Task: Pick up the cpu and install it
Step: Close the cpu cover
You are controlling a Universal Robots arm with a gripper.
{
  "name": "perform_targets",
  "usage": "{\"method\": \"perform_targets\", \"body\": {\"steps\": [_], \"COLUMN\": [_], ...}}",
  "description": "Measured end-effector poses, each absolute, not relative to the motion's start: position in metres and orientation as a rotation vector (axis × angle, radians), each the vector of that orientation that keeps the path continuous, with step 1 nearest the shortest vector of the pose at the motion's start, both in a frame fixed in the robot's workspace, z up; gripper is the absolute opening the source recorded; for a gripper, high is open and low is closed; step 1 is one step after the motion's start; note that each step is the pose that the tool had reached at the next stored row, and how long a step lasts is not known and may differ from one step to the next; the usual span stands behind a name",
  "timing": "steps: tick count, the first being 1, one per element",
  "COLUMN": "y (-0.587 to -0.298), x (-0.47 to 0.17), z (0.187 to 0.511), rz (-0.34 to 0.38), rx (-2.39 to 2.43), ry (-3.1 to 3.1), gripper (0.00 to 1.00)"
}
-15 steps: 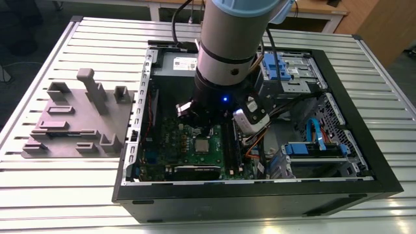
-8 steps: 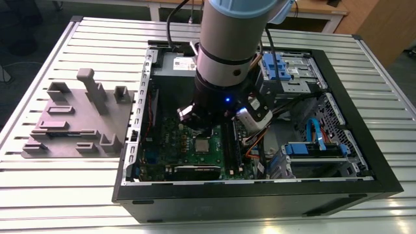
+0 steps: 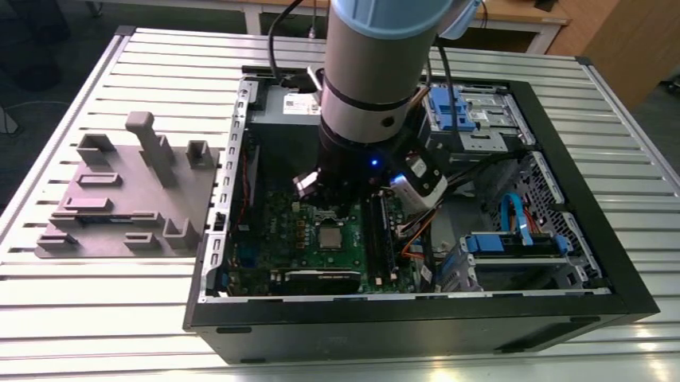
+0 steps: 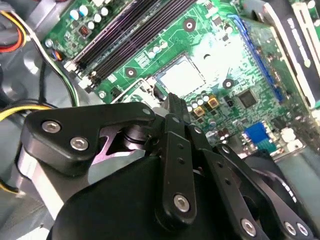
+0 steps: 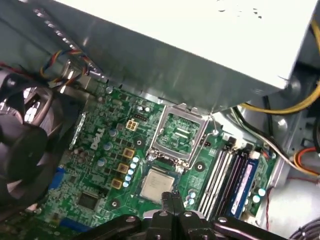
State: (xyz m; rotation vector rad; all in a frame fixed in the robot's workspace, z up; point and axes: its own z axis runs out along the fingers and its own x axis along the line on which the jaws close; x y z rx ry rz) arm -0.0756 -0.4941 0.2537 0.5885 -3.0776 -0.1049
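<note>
Bench (image 3: 95, 294), open PC case (image 3: 425, 334), arm (image 3: 372, 72) down inside over the motherboard (image 5: 95, 165).
Gripper (image 5: 172, 196) jaws are pressed together with nothing between them. The socket bracket (image 5: 180, 131) is flipped open. The cpu (image 5: 157, 184) lies flat in its socket, just beside the tips; contact is hard to tell, probably none.

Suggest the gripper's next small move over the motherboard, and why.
Probably a short straight lift: the cpu already lies flat on the motherboard beside the open bracket, and the gripper, shut and empty, hangs just over its edge.
</note>
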Motion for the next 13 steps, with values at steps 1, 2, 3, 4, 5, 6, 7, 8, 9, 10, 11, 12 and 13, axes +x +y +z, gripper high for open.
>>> {"method": "perform_targets", "body": {"steps": [1,2,3,4,5,6,7,8,9,10,11,12,13], "y": [-0.4942,-0.4942,-0.4942,-0.4942,-0.4942,-0.4942,-0.4943,-0.4943,-0.4942,-0.4942,-0.4942,-0.4941,-0.4942], "x": [-0.0756,-0.0756,-0.0756,-0.0756,-0.0756,-0.0756,-0.0755,-0.0754,-0.0753,-0.0751,-0.0751,-0.0751,-0.0751], "z": [0.2529,0.2519,0.2508,0.2497,0.2487,0.2480,0.2479,0.2479,0.2477,0.2478,0.2476,0.2465,0.2453], "rz": [-0.104,-0.104,-0.104,-0.104,-0.104,-0.104,-0.109,-0.135,-0.162,-0.192,-0.216,-0.221,-0.221], "rx": [0.616,0.644,0.671,0.701,0.728,0.753,0.769,0.778,0.784,0.789,0.795,0.807,0.833], "ry": [-3.072,-3.065,-3.059,-3.052,-3.044,-3.038,-3.034,-3.035,-3.037,-3.039,-3.039,-3.036,-3.028], "gripper": [0.11,0.11,0.11,0.11,0.11,0.11,0.11,0.11,0.11,0.11,0.11,0.11,0.11]}}
